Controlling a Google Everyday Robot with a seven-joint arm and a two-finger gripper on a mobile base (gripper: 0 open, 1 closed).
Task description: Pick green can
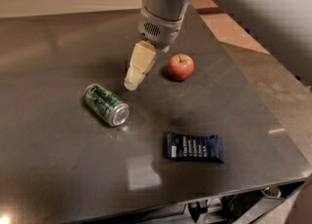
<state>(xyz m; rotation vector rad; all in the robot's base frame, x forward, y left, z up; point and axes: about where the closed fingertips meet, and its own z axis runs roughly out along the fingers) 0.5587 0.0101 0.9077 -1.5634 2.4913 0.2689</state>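
The dark, shiny worktop (53,57) holds three things, well apart. The green can (106,104) lies on its side at the left, so a bump could make it roll. The hand (130,84) hangs near it, between the can and a red apple (181,66), tilted down toward the can. I cannot tell if the hand is spread or pressed together.

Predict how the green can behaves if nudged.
The green can lies on its side on the table, so it will likely roll. Its smooth metal looks slippery, and thin walls may dent. The gripper hovers just up-right of it, beside the apple.
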